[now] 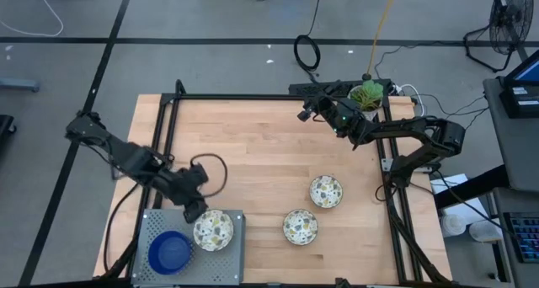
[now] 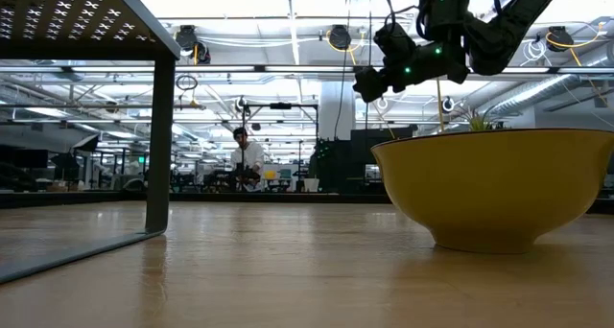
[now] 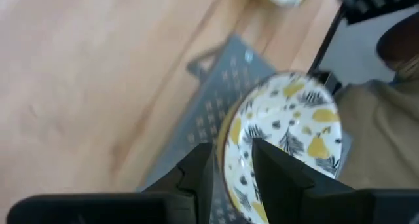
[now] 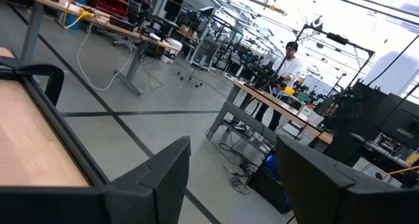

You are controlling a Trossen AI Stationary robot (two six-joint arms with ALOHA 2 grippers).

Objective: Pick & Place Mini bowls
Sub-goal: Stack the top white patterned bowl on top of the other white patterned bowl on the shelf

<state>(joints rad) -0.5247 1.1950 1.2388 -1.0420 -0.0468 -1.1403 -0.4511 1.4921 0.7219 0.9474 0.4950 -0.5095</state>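
A grey perforated tray [image 1: 156, 225] stands raised on legs at the table's near left corner. A deep blue mini bowl [image 1: 170, 251] sits on it. My left gripper [image 1: 198, 210] is part open and empty above a speckled mini bowl [image 1: 214, 230] at the tray's right part. Two more speckled mini bowls [image 1: 326, 191] [image 1: 300, 227] rest on their bases on the wood, and the low view shows the yellow outer wall of one bowl [image 2: 494, 189]. My right gripper [image 1: 304, 114] hangs open in the air over the far edge, holding nothing. Other bowls are out of view. My left gripper [image 3: 232, 152] is clear of the speckled bowl. Both fingers are in the air above the bowl. The fingers slant down from the far left. Whether the bowl's base rests level on the tray, I cannot tell.
A white pot with a green plant [image 1: 367, 95] stands at the far right corner beside my right arm. A black frame [image 1: 253, 98] runs along the table's far, left and right edges. Bare wood lies between the tray and the two bowls. A person [image 2: 247, 155] stands far behind the table.
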